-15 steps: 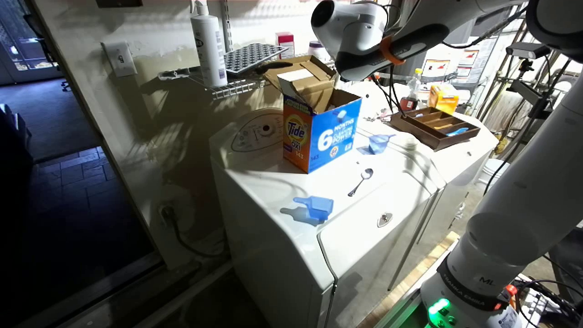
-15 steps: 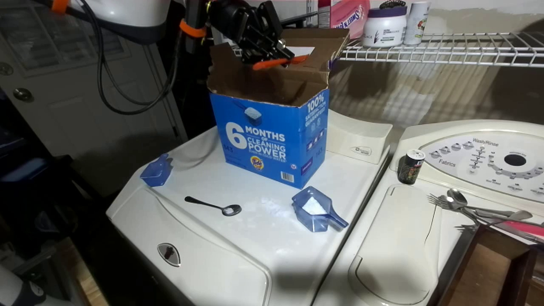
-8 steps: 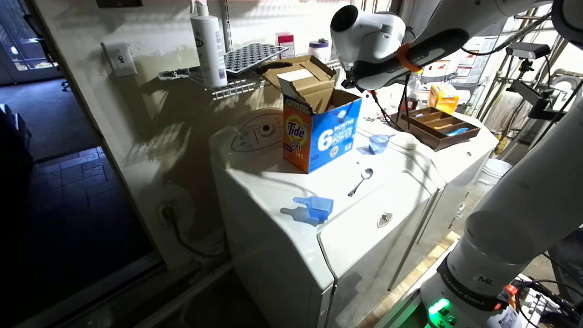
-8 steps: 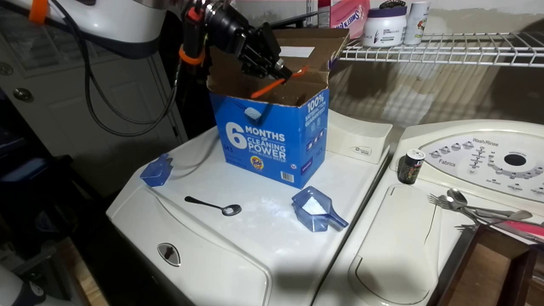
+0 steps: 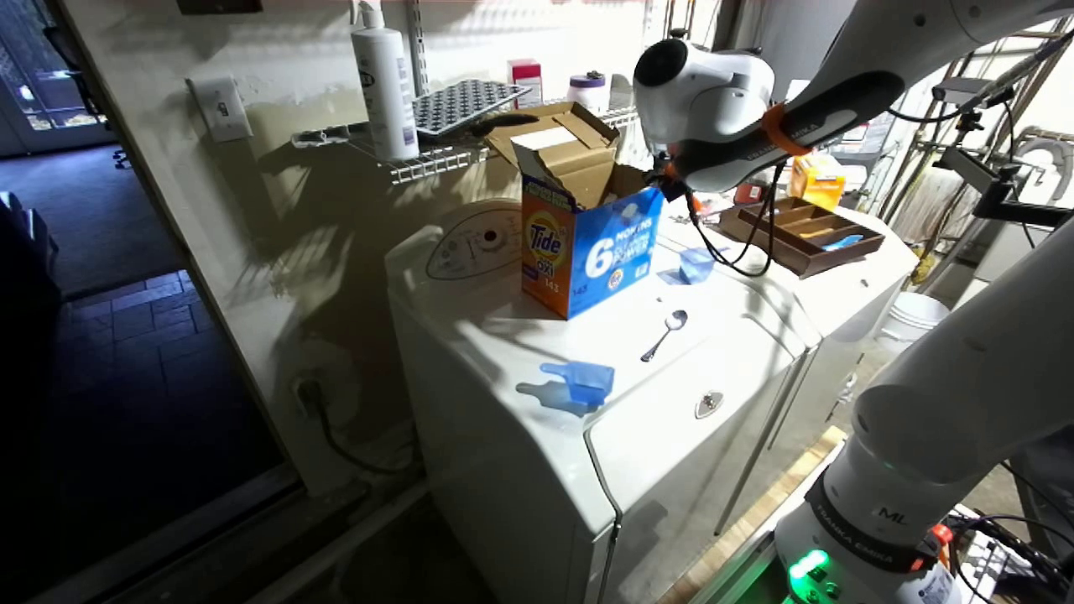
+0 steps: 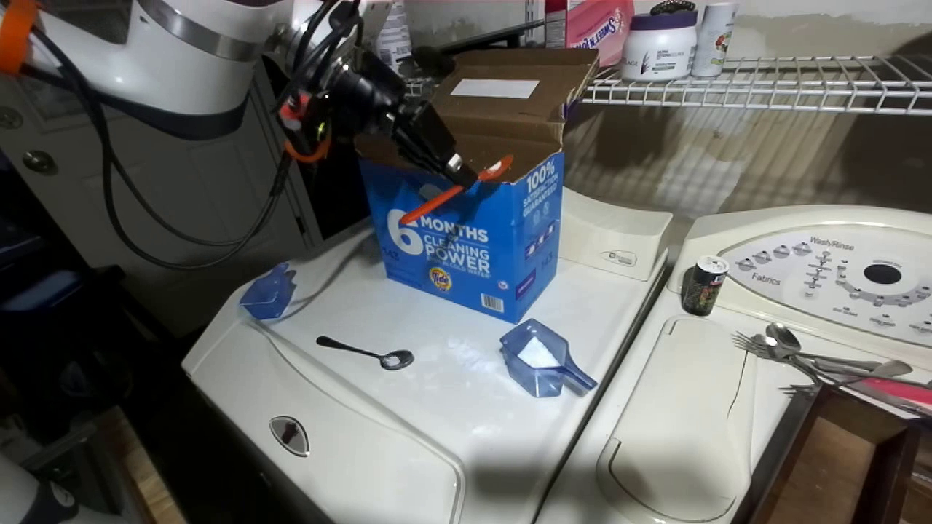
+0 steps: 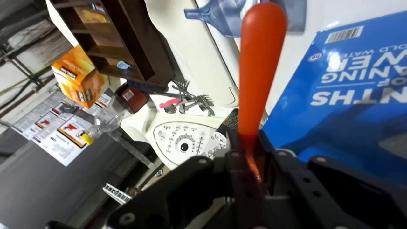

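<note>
The claw [image 6: 464, 176] over there is pinching an orange spoon [image 6: 445, 198] partway along its handle, which leaves both ends free: the handle's tip juts out 1 way, the bowl the opposite way. That bowl looks turned face up, I'd guess so the white patch [image 6: 497, 168] in it, powder by the look of it, doesn't slide off. The orange spoon hangs above the table [image 6: 408, 320], really a white appliance top, right by the upper front edge of the Tide box [image 6: 473, 255]; whether they touch I can't make out. The Tide box stands upright with its lid flap [image 6: 510, 110] folded back, likely to give a wide way in from above. In front of it, a metal spoon [image 6: 371, 354] lies with a little white in its bowl, and near that a blue scoop [image 6: 550, 382] rests hollow side up, which seems to be what holds its white heap [image 6: 539, 353] in place. White dust [image 6: 466, 353] speckles the table between those 2. Another scoop [image 6: 268, 292], also blue, sits near the table's edge; I can't tell whether anything is in it. Farther off, forks and spoons [image 6: 783, 340] lie heaped beside a wooden tray [image 6: 837, 437], perhaps to be near at hand.
</note>
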Available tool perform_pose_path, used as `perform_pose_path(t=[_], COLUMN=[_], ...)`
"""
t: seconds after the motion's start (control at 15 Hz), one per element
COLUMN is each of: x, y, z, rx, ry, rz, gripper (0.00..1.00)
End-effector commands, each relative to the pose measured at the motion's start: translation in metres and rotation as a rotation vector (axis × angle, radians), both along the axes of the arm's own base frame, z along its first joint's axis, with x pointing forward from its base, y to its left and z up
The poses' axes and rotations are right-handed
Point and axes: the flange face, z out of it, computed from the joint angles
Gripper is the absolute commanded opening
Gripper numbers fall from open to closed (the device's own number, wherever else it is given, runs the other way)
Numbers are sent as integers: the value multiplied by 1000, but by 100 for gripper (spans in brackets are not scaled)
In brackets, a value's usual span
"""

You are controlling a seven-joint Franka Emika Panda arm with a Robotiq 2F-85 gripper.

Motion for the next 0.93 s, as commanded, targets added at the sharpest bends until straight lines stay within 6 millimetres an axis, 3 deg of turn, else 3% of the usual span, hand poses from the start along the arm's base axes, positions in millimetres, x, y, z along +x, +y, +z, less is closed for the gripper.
perform_pose_path(t=[0.0,0.07,0.27,0.33,0.87], x=[-5,-7,-6,-6,-23], y=[-2,-2,-2,-2,14], z=[-4,-8,-8,-8,-63], rx=[9,11,10,10,67], ry=[-3,1,2,2,101], rz=[-24,-30,-28,-28,-216], gripper=[4,15,15,4,4])
